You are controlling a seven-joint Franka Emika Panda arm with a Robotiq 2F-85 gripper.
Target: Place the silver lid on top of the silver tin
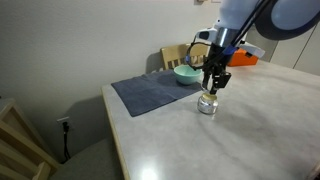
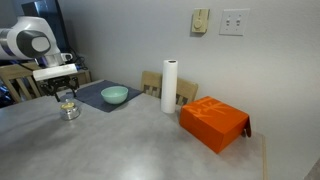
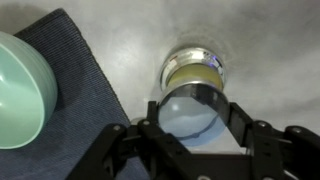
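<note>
Jaws of my gripper (image 3: 192,122) pinch the silver lid (image 3: 188,105) by its rim, keeping it level above the near edge of the silver tin (image 3: 193,66) so it can seat squarely.

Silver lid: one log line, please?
gripper: shut on round silver metal lid | short round silver metal tin: uncovered | lid: above tin

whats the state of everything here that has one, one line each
lid: gripped, held over the tin, not on it yet
tin: upright on the table, open
gripper: shut on the lid
bowl: upright on the mat, looks empty
mat: spread flat on the table
paper towel roll: standing upright
</note>
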